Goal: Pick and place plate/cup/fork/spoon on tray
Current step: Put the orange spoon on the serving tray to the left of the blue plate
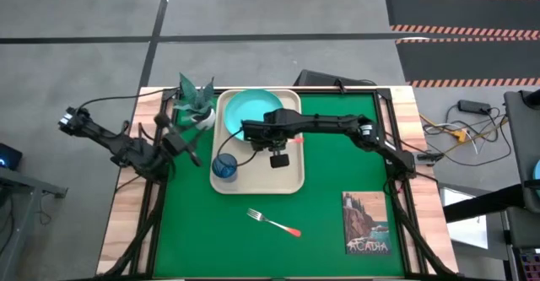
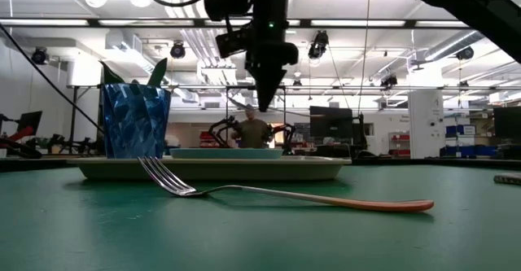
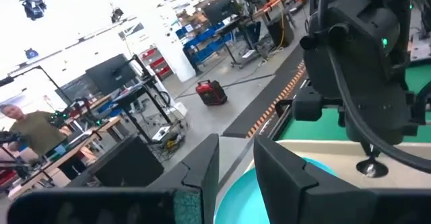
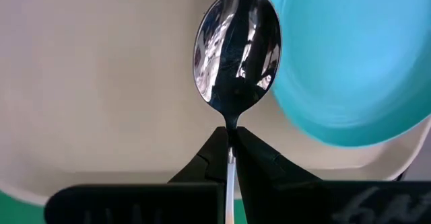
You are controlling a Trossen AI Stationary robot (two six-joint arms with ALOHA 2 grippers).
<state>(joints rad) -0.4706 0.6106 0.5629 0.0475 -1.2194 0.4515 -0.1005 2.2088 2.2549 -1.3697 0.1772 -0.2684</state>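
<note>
Starting at the table's left edge, we see our left end effector (image 1: 187, 148) waiting just off the tray's left rim, near the potted plant (image 1: 195, 100); its fingers stand slightly apart with nothing between them. Next comes the tray (image 1: 291, 178), in the far half of the table, already carrying the cup (image 1: 224, 166) in its near left corner and the plate (image 1: 253, 110) at its far end. Over the middle of the tray hangs our right end effector (image 4: 231, 150), fingers pinched tight on the neck of the spoon (image 4: 236, 46). The wrist view shows the spoon's bowl ahead of the fingertips, over bare tray just beside the plate's rim, with the handle running back between the fingers, so the long axis follows the end effector's own line. We judge that the coming move turns on this: the bare tray floor lies directly below the spoon, beside the plate, so a descent and release should do. Further on, the fork (image 1: 272, 222) lies on the green mat (image 1: 337, 171) near the table's front edge, tines toward the left, handle toward the right, well apart from both arms.
</note>
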